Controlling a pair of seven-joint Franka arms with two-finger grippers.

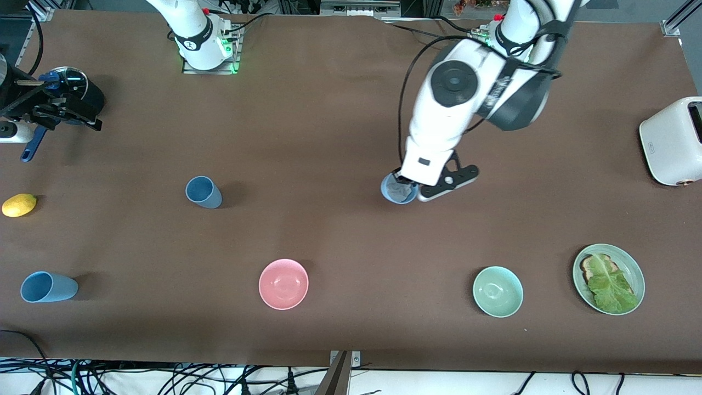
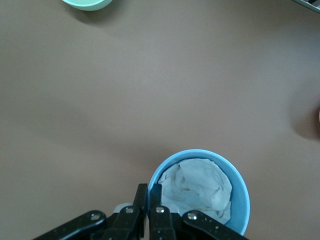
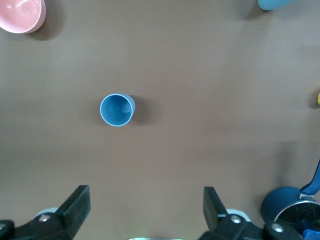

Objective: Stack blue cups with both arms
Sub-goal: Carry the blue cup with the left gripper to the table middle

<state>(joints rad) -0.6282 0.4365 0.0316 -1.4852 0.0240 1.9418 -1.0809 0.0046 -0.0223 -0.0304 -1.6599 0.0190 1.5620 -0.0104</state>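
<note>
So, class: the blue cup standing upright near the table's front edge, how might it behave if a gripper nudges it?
The blue cup standing upright would probably slide or tip over. It looks like light plastic, so a nudge may skid it across the table.

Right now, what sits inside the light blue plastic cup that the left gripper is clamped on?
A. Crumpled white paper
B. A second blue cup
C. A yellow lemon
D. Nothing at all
A. The left wrist view looks straight down into the light blue plastic cup and shows crumpled white paper filling it, with the left gripper shut on its rim, one of the fingers inside the cup.
</note>
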